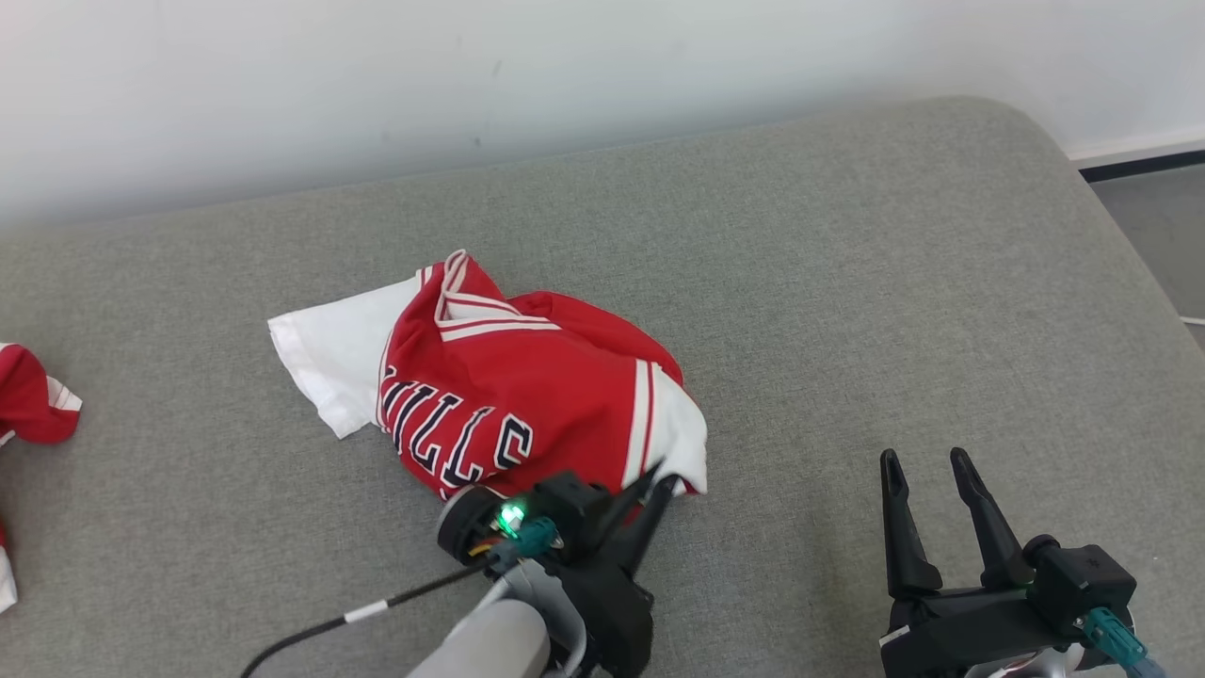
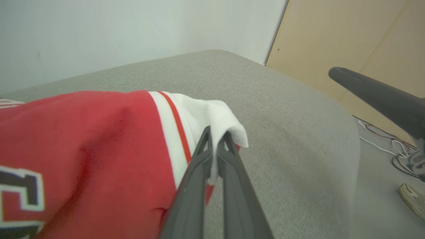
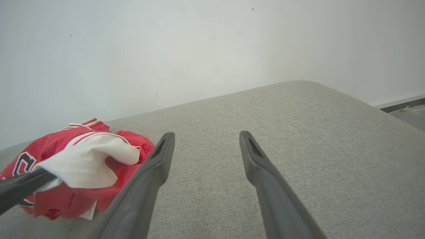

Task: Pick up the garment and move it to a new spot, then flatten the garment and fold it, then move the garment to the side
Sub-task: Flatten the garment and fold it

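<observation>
Crumpled red-and-white fabric jersey (image 1: 527, 395), centre of a grey upholstered cushion (image 1: 847, 282). The left gripper (image 1: 656, 478) pinches its near-right white edge; the right gripper (image 1: 927, 463), fingers spread, hovers to the right. Soft, light and limp: probably best held at hems or corners.

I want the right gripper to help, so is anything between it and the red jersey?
Nothing visible does. Bare grey cushion lies between the right gripper and the jersey; the left gripper is shut on its white corner on that side.

Grey couch (image 1: 847, 282), perhaps; white wall (image 1: 377, 75)
</observation>
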Robot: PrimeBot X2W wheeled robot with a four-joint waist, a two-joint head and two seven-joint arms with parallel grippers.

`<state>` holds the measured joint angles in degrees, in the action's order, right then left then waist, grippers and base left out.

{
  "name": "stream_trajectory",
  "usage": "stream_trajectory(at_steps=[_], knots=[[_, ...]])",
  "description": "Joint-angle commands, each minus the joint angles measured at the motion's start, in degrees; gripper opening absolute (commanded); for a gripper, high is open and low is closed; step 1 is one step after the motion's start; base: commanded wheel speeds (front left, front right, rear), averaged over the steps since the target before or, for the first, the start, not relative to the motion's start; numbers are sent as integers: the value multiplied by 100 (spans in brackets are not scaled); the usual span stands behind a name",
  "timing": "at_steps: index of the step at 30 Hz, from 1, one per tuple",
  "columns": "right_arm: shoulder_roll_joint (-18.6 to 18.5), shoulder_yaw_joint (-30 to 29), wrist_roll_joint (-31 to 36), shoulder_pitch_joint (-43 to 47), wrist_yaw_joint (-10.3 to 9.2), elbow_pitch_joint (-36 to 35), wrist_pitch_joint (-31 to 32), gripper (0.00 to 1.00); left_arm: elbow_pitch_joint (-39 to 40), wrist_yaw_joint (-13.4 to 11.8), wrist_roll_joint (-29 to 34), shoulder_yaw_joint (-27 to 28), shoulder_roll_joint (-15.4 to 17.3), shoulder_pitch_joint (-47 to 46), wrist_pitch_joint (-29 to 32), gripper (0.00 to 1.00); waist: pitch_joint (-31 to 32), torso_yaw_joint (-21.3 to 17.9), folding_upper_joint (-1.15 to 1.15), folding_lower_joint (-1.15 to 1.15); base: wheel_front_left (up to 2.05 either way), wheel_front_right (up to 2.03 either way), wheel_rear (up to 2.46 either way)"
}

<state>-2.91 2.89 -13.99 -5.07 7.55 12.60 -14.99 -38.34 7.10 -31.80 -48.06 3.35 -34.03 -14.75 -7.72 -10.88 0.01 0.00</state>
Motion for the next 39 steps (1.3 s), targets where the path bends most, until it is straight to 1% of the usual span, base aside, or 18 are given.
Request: stream_trajectory(at_steps=[1, 4, 5, 6, 8, 10, 14, 16, 19, 24, 28, 29, 34, 36, 39], knots=[[4, -2, 31, -38, -13, 12, -26, 100, -12, 25, -53, -73, -29, 47, -37, 0, 20, 23, -1, 0, 0, 0, 0], [4, -11, 49, -26, -13, 33, -26, 100, 23, 41, -175, -299, -47, 67, -49, 0, 93, 78, -1, 0, 0, 0, 0], [4, -14, 51, -14, -13, 38, -26, 100, 138, 43, -213, -340, -54, 55, -46, 35, 122, 100, -1, 0, 0, 0, 0], [3, -17, 51, 2, -13, 44, -26, 100, 245, 45, -216, -361, -53, 34, -47, 100, 152, 126, -1, 0, 0, 0, 0], [3, -37, 61, 51, -13, 58, -26, 100, 479, 23, -258, -309, -47, 27, -45, 100, 217, 184, -1, 0, 0, 0, 0], [3, -69, 69, 101, -13, 63, -26, 100, 729, -60, -215, -194, -41, 67, -46, 100, 292, 255, -1, 0, 0, 0, 0], [3, -139, 94, 198, -13, 50, -27, 100, 1172, -204, -20, 227, -42, 272, -46, 100, 423, 416, -1, 0, 0, 0, 0], [3, -171, 104, 246, -13, 43, -27, 100, 1351, -271, 97, 511, 50, 420, -47, 100, 481, 488, -1, 0, 0, 0, 0], [3, -205, 118, 306, -13, 28, -26, 100, 1723, -391, 295, 1015, 244, 731, -47, 100, 542, 570, -1, 0, 0, 0, 0], [0, -253, 141, 386, -13, -27, -3, 100, 2490, -582, 645, 2073, 632, 1430, -47, 100, 599, 664, -1, 0, 0, 0, 0], [-27, -276, 140, 440, -13, -66, 30, 100, 2889, -713, 879, 2909, 909, 2096, -48, 100, 617, 710, -1, 0, 0, 0, 0], [-27, -276, 140, 440, -13, -66, 30, 100, 2889, -713, 879, 2909, 909, 2096, -48, 100, 617, 710, -1, 0, 0, 0, 0], [-73, -311, 80, 519, -13, -60, 67, 100, 3195, -800, 1100, 3909, 997, 2936, -48, 100, 628, 749, -1, 0, 0, 0, 0], [-76, -335, 66, 530, -13, -30, 81, 100, 3290, -779, 1207, 4183, 906, 3181, -48, 100, 638, 780, -1, 0, 0, 0, 0], [-89, -342, 57, 550, -13, 8, 112, 100, 3405, -704, 1354, 4437, 728, 3458, -48, 100, 654, 853, -1, 0, 0, 0, 0]])
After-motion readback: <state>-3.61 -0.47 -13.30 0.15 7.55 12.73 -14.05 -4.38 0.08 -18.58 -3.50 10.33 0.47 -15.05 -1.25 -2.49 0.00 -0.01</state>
